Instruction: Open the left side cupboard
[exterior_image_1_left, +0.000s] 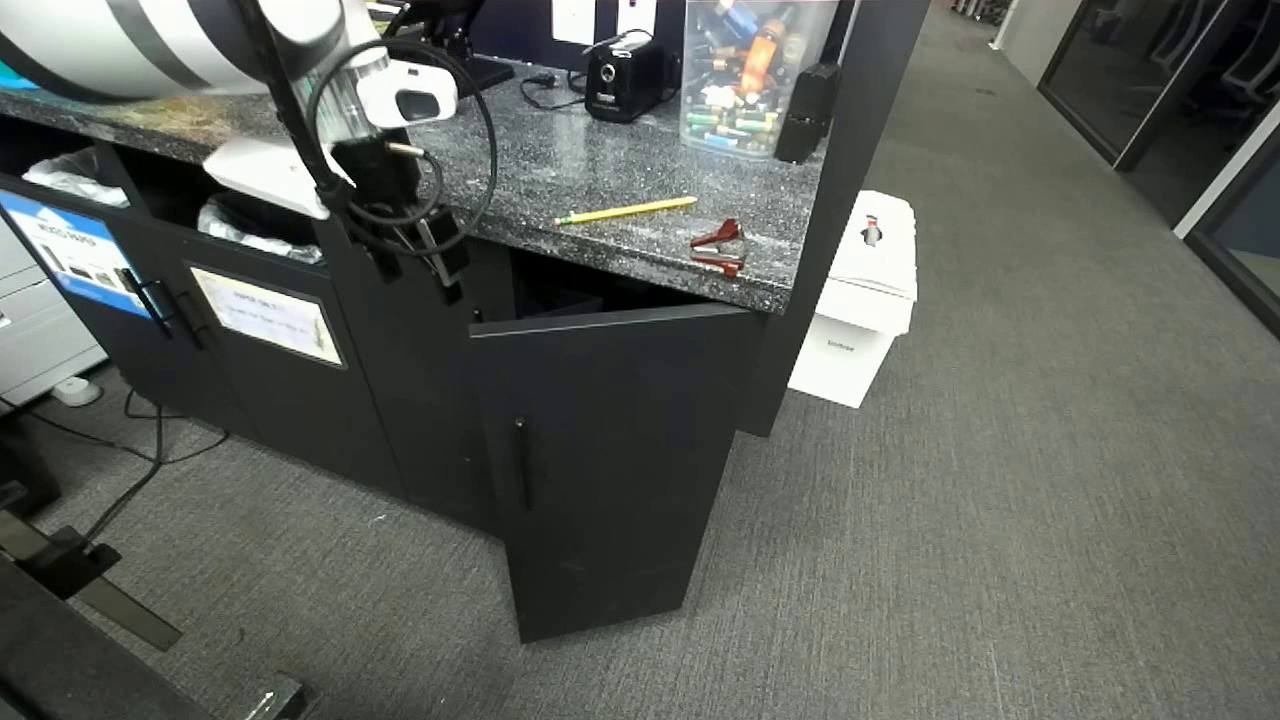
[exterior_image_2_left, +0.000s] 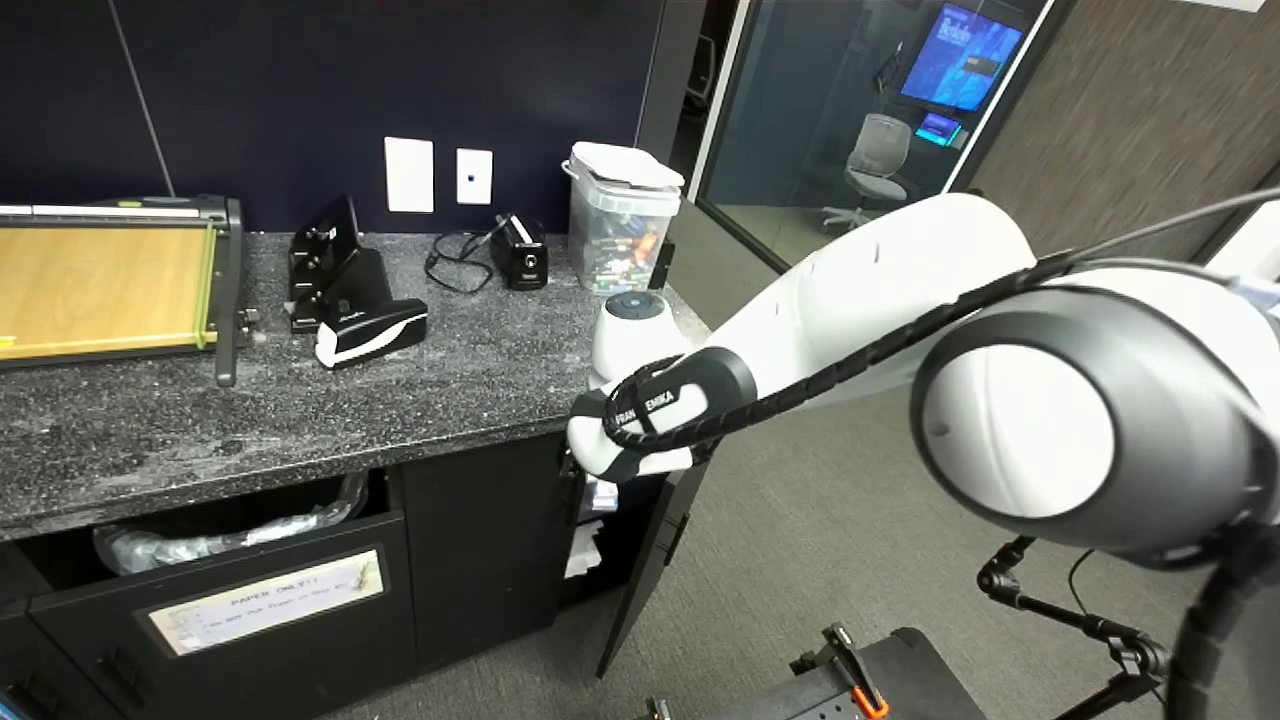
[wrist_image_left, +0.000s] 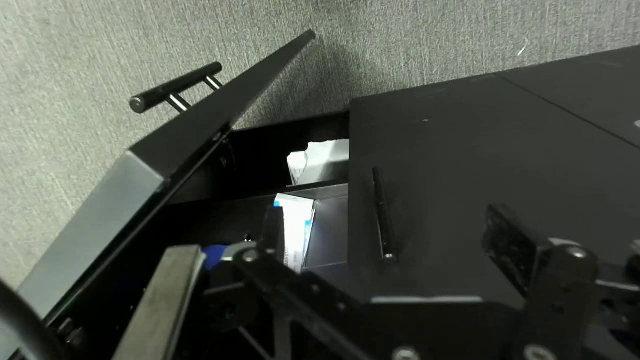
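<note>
In an exterior view, left to right: left side cupboard (exterior_image_1_left: 425, 390), shut, so apparently with the whole pull left to do; in front of its upper part, tool (exterior_image_1_left: 418, 272), spread apart, empty, in the wrist view with bar handle (wrist_image_left: 383, 215) showing in its gap, apparently untouched; rightmost, paired door (exterior_image_1_left: 615, 460), swung open.

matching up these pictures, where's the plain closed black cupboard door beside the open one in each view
In an exterior view: closed black cupboard door, left of centre.
In an exterior view: closed black cupboard door, lower left of centre.
In the wrist view: closed black cupboard door, right of centre.
Shared landmark: open cupboard door, to its right in both exterior views, to its left in the wrist view.
</note>
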